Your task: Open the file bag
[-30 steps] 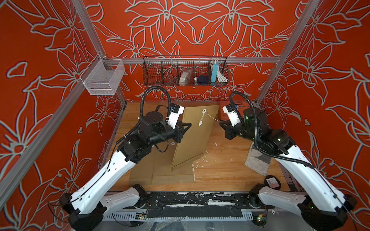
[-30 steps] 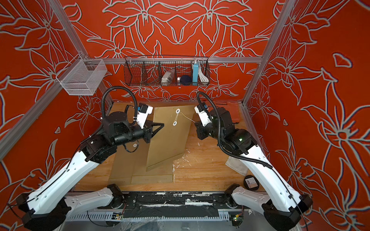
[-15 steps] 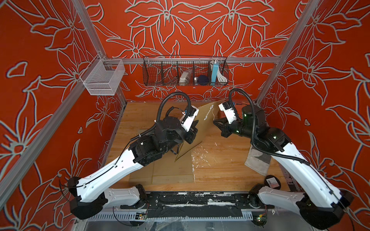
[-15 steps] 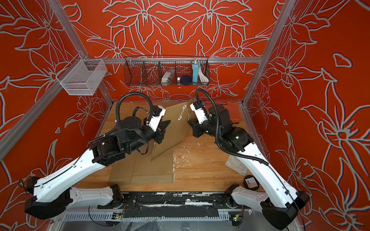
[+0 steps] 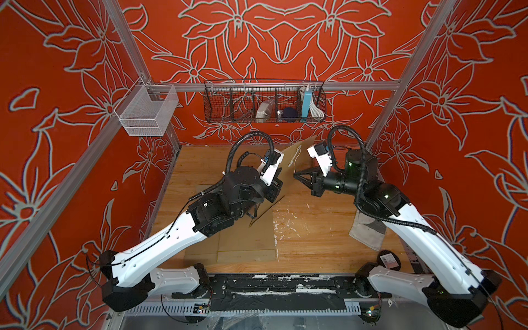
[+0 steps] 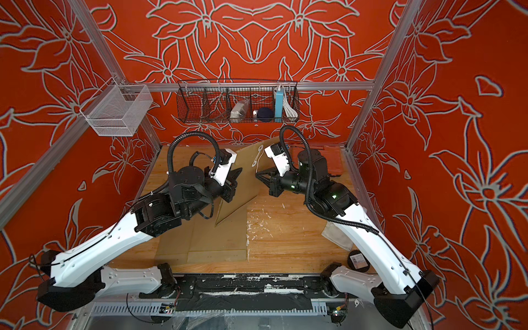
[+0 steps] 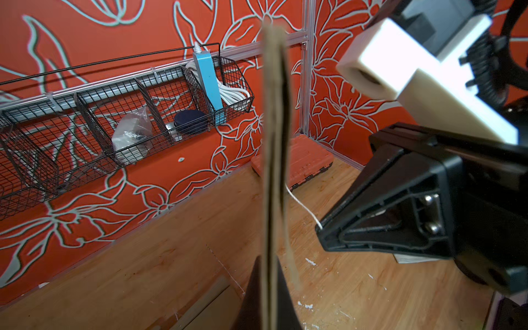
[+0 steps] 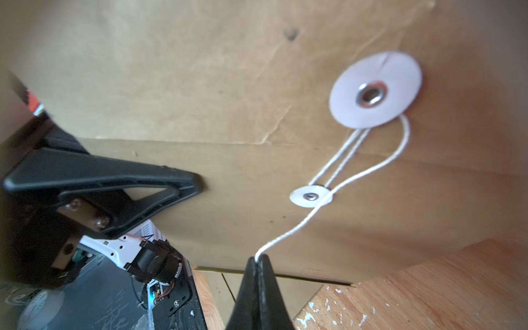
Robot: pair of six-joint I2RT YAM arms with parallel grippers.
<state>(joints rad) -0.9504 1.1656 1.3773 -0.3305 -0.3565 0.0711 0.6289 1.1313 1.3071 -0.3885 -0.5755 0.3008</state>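
Red floral walls (image 5: 257, 43) on three sides. Wooden bench (image 5: 314, 228), flecked with white scuffs.

Right claw (image 8: 258, 258): jaws pressed together on the free end of the white string (image 8: 300, 225). From there the string runs past the small disc (image 8: 311, 196) and loops round the large disc (image 8: 375, 90). Two further strands link the discs.

Left claw (image 7: 265, 288): clamped on the edge of the file bag (image 7: 274, 114). The bag is held upright on edge between the two arms, closure face toward the right claw. Whether its lower corner touches the bench is unclear.

Judgement: the step in hand is unwinding the tie.
- Carry the right claw in circles round the discs, against the winding.
- Do not pull straight back; that would likely cinch the loop under a disc or buckle the flap.
- Keep the string lightly taut so each turn drops free.
- Hold the left claw steady so the bag cannot twist.

Writing:
- Nothing readable on the bag.
- The round black item (image 5: 388, 259) at the bench's front corner has a white label, too small to read.
- No brand is legible on the blue strip (image 5: 305, 103) in the wire basket (image 5: 223, 104).
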